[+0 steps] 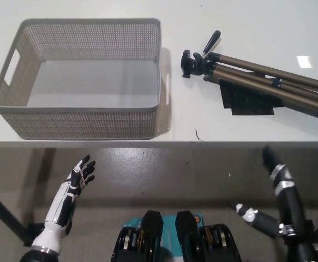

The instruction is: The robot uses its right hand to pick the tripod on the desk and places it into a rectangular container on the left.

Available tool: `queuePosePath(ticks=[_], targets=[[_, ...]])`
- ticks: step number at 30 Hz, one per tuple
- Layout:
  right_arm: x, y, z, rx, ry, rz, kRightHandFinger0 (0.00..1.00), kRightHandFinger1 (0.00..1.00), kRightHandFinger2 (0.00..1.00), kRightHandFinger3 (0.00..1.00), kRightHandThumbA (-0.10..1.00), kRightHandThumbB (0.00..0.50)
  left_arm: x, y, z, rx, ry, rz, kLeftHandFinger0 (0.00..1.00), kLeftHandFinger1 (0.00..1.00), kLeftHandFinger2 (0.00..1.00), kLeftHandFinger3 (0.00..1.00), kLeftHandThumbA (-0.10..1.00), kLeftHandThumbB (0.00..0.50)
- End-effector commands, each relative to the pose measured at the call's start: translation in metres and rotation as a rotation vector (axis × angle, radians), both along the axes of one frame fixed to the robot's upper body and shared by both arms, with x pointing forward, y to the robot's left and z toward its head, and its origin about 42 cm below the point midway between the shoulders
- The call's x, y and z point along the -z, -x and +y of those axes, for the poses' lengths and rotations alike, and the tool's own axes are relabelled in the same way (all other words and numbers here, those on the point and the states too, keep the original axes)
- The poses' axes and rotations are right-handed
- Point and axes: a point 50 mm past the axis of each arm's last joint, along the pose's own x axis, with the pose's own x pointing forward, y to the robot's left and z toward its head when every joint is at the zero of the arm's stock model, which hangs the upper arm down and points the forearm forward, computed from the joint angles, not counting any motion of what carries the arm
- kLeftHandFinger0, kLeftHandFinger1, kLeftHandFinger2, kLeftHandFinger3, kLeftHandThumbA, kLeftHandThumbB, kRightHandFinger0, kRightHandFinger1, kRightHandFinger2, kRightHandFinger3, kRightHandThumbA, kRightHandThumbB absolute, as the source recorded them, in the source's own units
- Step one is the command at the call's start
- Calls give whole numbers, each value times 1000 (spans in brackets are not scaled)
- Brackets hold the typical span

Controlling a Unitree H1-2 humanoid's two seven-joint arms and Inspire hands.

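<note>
A folded tripod [257,79] with bronze legs and a black head lies on the white desk at the right, head pointing left toward the basket. A grey perforated rectangular basket [88,117] stands empty at the left of the desk. My black right hand [276,169] hangs below the desk's front edge at the lower right, well short of the tripod, fingers apart and holding nothing. My white left hand [78,180] rests open at the lower left, below the basket.
The desk's front edge [202,143] runs across the middle of the picture, with grey floor below it. A black flat piece [246,101] lies under the tripod's legs. A dark pole [3,215] crosses the lower left corner.
</note>
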Motion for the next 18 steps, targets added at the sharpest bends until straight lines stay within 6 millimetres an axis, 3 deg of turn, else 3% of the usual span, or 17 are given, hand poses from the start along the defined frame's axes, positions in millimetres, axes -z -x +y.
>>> queuePosePath(ticks=[1, 3, 4, 6, 8, 9, 13, 14, 16, 18], targets=[[-117, -10, -32, 99, 250, -335, 1000, 1000, 1000, 1000, 1000, 345, -15, -1, 3, 52, -34, -102, 1000, 1000, 1000, 1000, 1000, 500], [-144, -18, -41, 133, 332, -382, 1000, 1000, 1000, 1000, 1000, 337, -13, -2, 3, 50, -31, -101, 1000, 1000, 1000, 1000, 1000, 500], [-171, -30, -47, 157, 381, -404, 1000, 1000, 1000, 1000, 1000, 360, -11, -3, 4, 50, -24, -98, 1000, 1000, 1000, 1000, 1000, 500], [-197, -47, -50, 158, 401, -408, 1000, 1000, 1000, 1000, 1000, 366, -9, -1, 4, 42, -21, -90, 1000, 1000, 1000, 1000, 1000, 500], [-230, -73, -53, 186, 482, -377, 1000, 1000, 1000, 1000, 1000, 417, -7, 1, 5, 40, -27, -84, 1000, 1000, 1000, 1000, 1000, 500], [-251, -93, -55, 216, 561, -359, 1000, 1000, 1000, 1000, 1000, 410, -7, 1, 5, 39, -29, -77, 1000, 1000, 1000, 1000, 1000, 500], [-293, -140, -56, 215, 659, -280, 1000, 1000, 1000, 1000, 1000, 455, -5, -1, 4, 42, -29, -80, 1000, 1000, 1000, 1000, 1000, 500], [-310, -165, -49, 212, 703, -252, 1000, 1000, 1000, 1000, 1000, 451, -4, -1, 4, 42, -33, -79, 1000, 1000, 1000, 1000, 1000, 500], [-320, -187, -42, 212, 747, -221, 1000, 1000, 1000, 1000, 1000, 468, -4, -1, 3, 46, -31, -76, 1000, 1000, 1000, 1000, 1000, 500], [-330, -229, -30, 211, 837, -143, 1000, 1000, 1000, 1000, 1000, 484, -3, 0, 2, 49, -31, -69, 1000, 1000, 1000, 1000, 1000, 500]])
